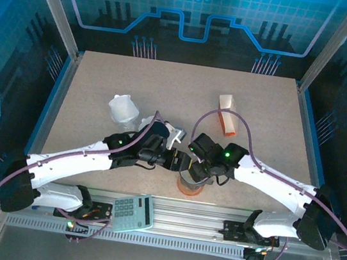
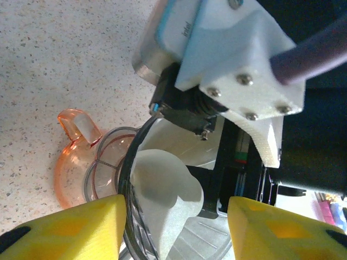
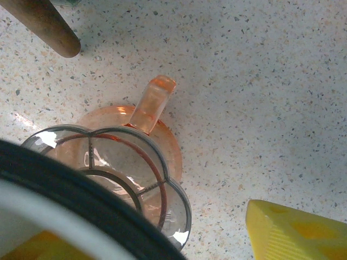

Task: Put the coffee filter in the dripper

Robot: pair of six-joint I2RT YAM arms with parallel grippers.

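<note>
Two claws were found almost touching over the near middle of the tabletop (image 1: pixel 167 81), and the deciding relation was seen at the left claw (image 2: pixel 176 230). The coffee filter (image 2: pixel 165 197) lay squarely between its yellow fingers (image 2: pixel 70 227), which were spread wide. Clear space was left between the paper and the farther finger, so no pinch on the filter could be made out. The white paper was seen rumpled rather than neatly coned, and it was pressed sideways against a dark curved rim (image 2: pixel 129 173) (whether that rim belonged to the dripper's own cone could not be told), with ribbed clear plastic just beneath it. The dripper (image 3: pixel 130 162) was stood on an orange-tinted clear cup directly below both claws, the cup's orange handle (image 3: pixel 153 100) turned to the side away from the filter. The right claw (image 3: pixel 160 241) was likewise held wide, set astride the same dark rim with a gap shown on its visible side. The left arm was judged the nearer to the filter, so what remained was taken to be a short settling downward into the cone, not a sideways carry.
</note>
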